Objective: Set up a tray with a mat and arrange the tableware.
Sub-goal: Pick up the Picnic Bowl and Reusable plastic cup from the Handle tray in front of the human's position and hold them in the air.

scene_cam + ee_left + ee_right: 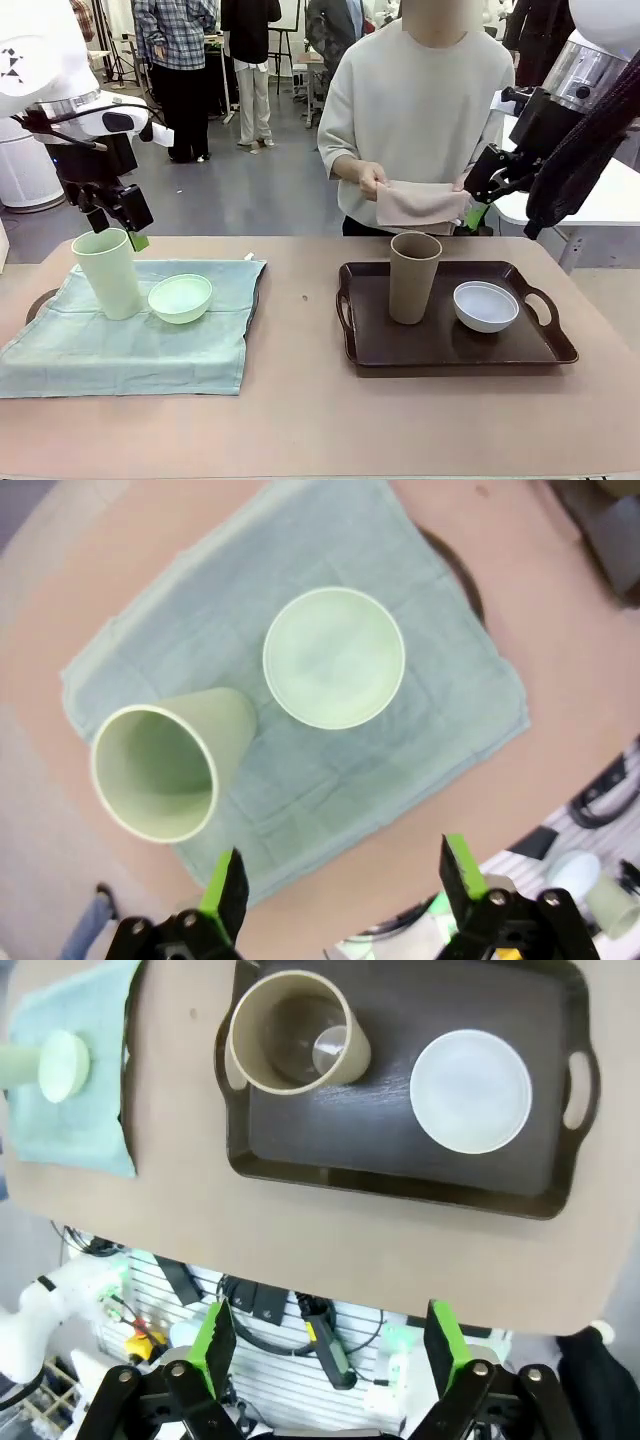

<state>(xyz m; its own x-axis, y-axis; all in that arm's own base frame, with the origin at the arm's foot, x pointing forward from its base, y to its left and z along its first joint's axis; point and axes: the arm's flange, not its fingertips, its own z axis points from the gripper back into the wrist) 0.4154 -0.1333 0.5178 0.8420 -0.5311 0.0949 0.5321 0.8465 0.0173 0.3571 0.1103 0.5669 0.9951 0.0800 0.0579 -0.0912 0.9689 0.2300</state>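
Tabletop of pale pinkish tan (pixel 300 420) ran wide across the front view, with grey floor (pixel 250 190) and standing people (pixel 180 60) behind it. At the table's far edge a person in a pale sweater (pixel 420 100) held up a folded beige cloth (pixel 420 203).

On the table's left side lay a mint-green cloth mat (pixel 130 350), a dark rim (pixel 38 302) peeping from under its left edge. On the right side sat a dark brown handled tray (pixel 450 350).

A tall mint-green tumbler (pixel 107 272) stood at the mat's far left corner, with a small green bowl (pixel 180 298) just beside it. A tall brown tumbler (pixel 414 277) stood toward the tray's left edge and a small pale white bowl (pixel 486 305) toward its right edge.

From above, the wrist views looked into all four vessels, and each was empty.

The left gripper (pixel 343 875) hung above the mat's far edge, fingers spread, gripping nothing. The right gripper (pixel 328 1335) hung beyond the tray's far edge, likewise spread and gripping nothing.
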